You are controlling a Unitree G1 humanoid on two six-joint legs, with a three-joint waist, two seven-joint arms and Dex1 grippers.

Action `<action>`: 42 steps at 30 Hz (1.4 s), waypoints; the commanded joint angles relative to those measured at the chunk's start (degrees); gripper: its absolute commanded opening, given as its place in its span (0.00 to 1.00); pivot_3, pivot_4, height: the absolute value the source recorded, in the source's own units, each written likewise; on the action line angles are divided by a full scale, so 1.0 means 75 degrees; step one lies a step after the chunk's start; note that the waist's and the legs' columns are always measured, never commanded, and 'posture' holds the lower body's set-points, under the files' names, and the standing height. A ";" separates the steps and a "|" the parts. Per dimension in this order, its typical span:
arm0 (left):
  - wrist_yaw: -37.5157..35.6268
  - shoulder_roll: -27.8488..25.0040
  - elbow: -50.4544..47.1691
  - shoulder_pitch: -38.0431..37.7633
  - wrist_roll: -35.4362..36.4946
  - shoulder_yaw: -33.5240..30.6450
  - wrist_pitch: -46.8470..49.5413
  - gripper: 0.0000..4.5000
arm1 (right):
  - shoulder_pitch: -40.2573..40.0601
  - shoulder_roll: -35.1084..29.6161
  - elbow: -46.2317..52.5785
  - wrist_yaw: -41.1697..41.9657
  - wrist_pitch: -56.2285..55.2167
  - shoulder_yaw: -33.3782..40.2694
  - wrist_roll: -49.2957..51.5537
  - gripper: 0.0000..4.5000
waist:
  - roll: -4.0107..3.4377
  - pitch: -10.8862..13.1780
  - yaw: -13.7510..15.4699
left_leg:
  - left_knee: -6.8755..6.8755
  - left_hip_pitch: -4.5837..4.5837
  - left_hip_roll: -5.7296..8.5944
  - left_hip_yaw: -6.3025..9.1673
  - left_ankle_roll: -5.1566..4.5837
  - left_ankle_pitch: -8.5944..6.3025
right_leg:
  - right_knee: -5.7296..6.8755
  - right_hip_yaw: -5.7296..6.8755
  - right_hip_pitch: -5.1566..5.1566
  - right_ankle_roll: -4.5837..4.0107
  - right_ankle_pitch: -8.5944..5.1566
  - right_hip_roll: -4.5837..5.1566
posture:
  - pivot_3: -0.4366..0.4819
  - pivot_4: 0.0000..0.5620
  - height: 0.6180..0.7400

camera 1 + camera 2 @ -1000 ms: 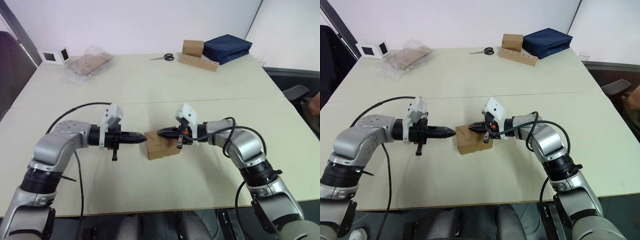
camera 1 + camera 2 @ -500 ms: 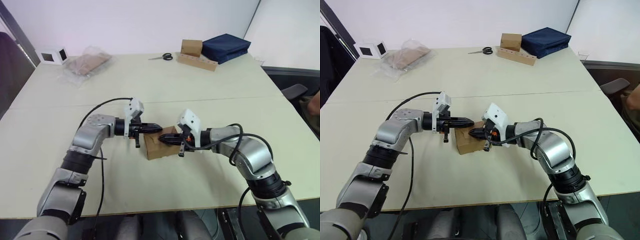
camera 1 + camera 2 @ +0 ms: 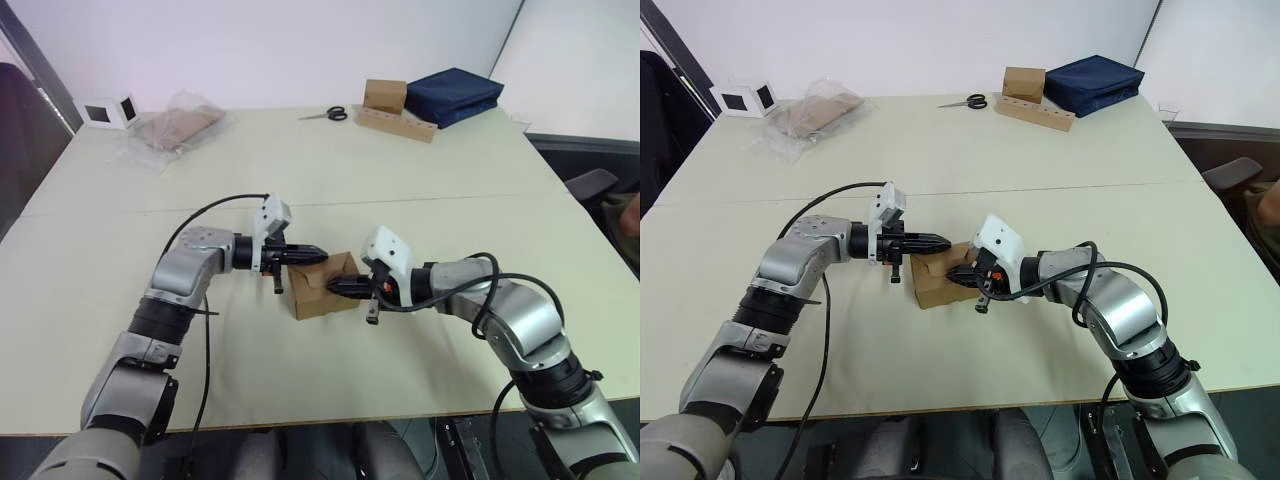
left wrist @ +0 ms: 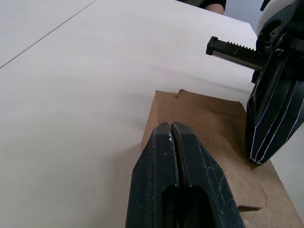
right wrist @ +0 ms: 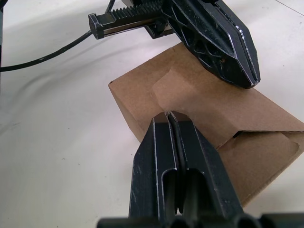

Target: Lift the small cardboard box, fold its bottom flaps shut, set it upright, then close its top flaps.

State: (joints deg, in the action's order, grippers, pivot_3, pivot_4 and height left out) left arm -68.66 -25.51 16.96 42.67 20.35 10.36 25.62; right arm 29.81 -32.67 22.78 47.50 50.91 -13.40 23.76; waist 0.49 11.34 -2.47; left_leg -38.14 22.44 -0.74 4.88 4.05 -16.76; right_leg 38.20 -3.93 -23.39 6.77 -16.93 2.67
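Observation:
The small cardboard box (image 3: 318,291) stands on the table between my two arms, and its top flaps (image 5: 209,102) lie folded flat over it. The bottom flaps are hidden underneath. My left gripper (image 3: 320,255) is shut with nothing in it, its tip over the box's far top edge (image 4: 164,97). From the other side my right gripper (image 3: 334,287) is shut and empty too. Its tip (image 5: 169,115) rests on the top face near the front edge. The two tips sit a few centimetres apart over the box.
At the far side of the table are a squarer brown box (image 3: 385,96) on a long wooden block with holes (image 3: 398,124), a navy bag (image 3: 453,95), scissors (image 3: 326,115), a clear plastic bag of cardboard (image 3: 180,127) and a small white box (image 3: 105,111).
My left gripper swung in from the box's left onto its far top edge. My right gripper drew back from the top toward the front right edge. The box stayed put.

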 commanded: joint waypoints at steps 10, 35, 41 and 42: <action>-0.0040 0.0021 -0.0397 0.0002 0.0067 -0.0083 0.0102 0.00 | 0.0543 0.0130 -0.0470 -0.0265 -0.0448 -0.0423 -0.0608 0.00 | 0.0000 0.0000 -0.0005 | 0.0000 -0.0001 0.0000 0.0000 0.0000 0.0000 | 0.0000 0.0000 0.0000 0.0000 0.0000 -0.0001 | 0.48 0.27 1.00; -0.0302 -0.0326 -0.1087 -0.0605 -0.0189 0.0094 -0.0059 0.00 | 0.0726 0.0254 -0.0090 -0.0275 0.0147 0.0975 0.0650 0.00 | 0.0000 0.0000 -0.0004 | 0.0000 0.0000 0.0000 0.0001 0.0000 0.0000 | 0.0000 0.0000 0.0001 0.0000 0.0000 0.0000 | 0.48 0.27 1.00; -0.0139 -0.0383 -0.1464 -0.0709 -0.0009 -0.0128 0.0216 0.00 | 0.0624 0.0344 -0.0439 -0.0411 -0.0166 0.0502 0.0307 0.00 | 0.0000 0.0000 -0.0001 | 0.0001 -0.0001 -0.0001 -0.0001 0.0000 0.0000 | 0.0000 -0.0001 0.0001 0.0000 0.0000 0.0001 | 0.48 0.27 1.00; -0.0122 -0.0425 -0.1584 -0.0729 0.0045 -0.0177 0.0293 0.00 | 0.0599 0.0378 -0.0532 -0.0439 -0.0227 0.0447 0.0253 0.00 | 0.0000 0.0000 -0.0003 | 0.0001 -0.0001 -0.0001 0.0000 0.0000 0.0000 | 0.0000 0.0000 0.0001 0.0000 0.0000 0.0000 | 0.48 0.27 1.00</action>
State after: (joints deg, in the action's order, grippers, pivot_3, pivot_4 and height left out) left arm -69.87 -27.71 7.79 37.64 19.59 10.27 26.78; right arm 34.39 -30.41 19.05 44.65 51.11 -9.55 26.50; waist 0.49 11.34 -2.49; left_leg -38.13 22.44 -0.75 4.88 4.05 -16.76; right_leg 38.20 -3.93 -23.39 6.77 -16.93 2.66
